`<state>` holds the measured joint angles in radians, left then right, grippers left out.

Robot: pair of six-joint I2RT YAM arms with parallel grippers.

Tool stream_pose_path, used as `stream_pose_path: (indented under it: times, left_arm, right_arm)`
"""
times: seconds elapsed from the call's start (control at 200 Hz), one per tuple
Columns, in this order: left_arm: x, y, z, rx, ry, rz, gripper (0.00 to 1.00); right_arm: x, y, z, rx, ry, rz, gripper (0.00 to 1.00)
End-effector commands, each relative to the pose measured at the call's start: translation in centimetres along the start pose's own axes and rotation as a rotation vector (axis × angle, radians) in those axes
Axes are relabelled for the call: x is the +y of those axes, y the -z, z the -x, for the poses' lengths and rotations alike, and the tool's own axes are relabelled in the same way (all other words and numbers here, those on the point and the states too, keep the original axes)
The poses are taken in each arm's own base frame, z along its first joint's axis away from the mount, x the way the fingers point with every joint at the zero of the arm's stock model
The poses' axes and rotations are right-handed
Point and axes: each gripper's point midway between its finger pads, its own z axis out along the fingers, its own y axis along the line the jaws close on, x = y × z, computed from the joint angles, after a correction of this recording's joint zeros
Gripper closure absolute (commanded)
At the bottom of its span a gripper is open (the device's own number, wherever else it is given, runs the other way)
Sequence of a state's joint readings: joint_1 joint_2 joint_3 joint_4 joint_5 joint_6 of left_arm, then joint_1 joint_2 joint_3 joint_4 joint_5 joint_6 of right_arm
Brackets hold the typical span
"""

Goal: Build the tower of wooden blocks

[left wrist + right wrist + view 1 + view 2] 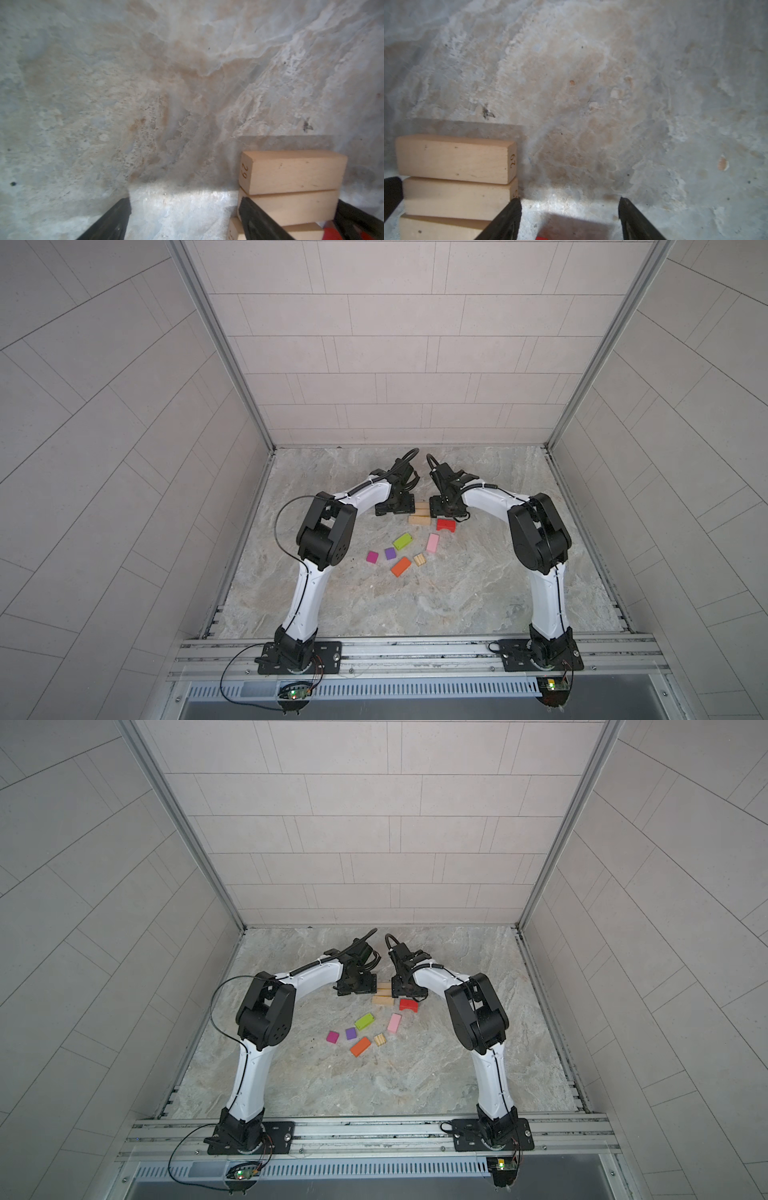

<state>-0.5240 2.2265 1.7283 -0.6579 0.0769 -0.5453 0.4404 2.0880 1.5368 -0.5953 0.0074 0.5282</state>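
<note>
So the tower is just three tan bars [419,513] lying flat and packed side by side on the tabletop, roughly mid-table and toward the back wall. One bar's end has "29" stamped on it.

Both grippers sit right at the bars, one at each end. The left gripper [182,220] has its jaws spread with only bare table between them. The right gripper [571,218] is spread wide too and isn't gripping anything.

The rest of the wood blocks are loose on the side of the bars nearer the arm bases. The red arch [446,524] is just beside the bars. Further out are the green block [402,541], pink block [432,543], purple cube [390,553], magenta cube [372,557], ridged tan piece [419,559] and orange block [401,566].

The tabletop [374,605] is a grey-beige marble look, a bit scuffed and speckled close up. Pale tiled wall panels [395,344] box it in on three sides, with metal corner posts. An aluminium rail [415,649] along the front carries both arms.
</note>
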Motion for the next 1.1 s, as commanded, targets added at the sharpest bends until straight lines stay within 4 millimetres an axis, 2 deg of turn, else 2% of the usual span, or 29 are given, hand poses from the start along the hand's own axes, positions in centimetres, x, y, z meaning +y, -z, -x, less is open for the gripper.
stream_pose_path:
  times: [0.0, 1.096]
  left_arm:
    - [0.22, -1.56, -0.97, 0.044, 0.000, 0.021, 0.11]
    - [0.19, -1.24, -0.61, 0.034, -0.006, 0.030, 0.11]
  right_arm:
    - [0.47, -0.75, -0.58, 0.024, 0.001, -0.003, 0.25]
    - [0.79, -0.84, -0.18, 0.022, 0.000, 0.005, 0.25]
